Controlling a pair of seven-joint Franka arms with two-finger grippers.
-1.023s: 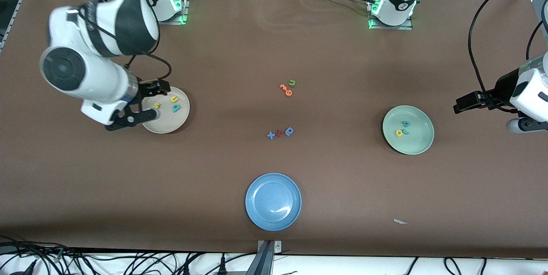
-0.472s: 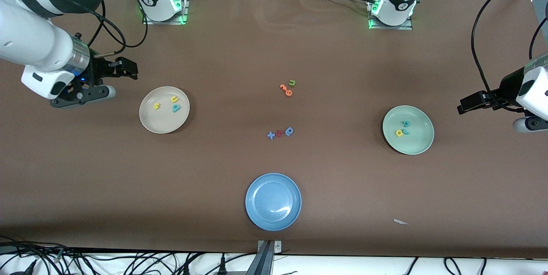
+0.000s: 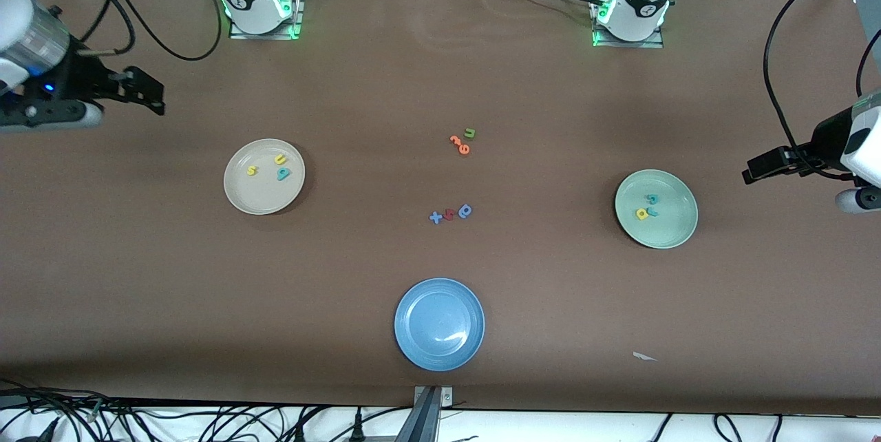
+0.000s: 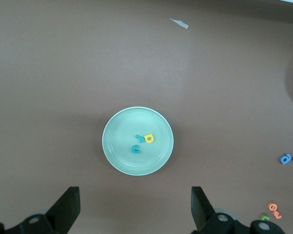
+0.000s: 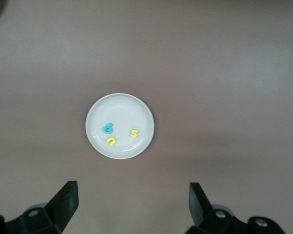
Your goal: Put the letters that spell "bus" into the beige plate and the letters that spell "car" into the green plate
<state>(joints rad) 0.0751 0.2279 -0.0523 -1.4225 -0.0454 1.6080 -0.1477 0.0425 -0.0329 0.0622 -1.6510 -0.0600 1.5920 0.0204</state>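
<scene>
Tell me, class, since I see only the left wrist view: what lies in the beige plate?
Observer: The beige plate holds three letters: a teal b, a yellow u and a yellow s.
Operator: And where is the right gripper?
Observer: The right gripper hangs over the table at the right arm's end, clear of the plate, fingers open and holding nothing.

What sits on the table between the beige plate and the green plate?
Front view: two small letter clusters between the beige plate and green plate: orange letters, blue letters.
</scene>
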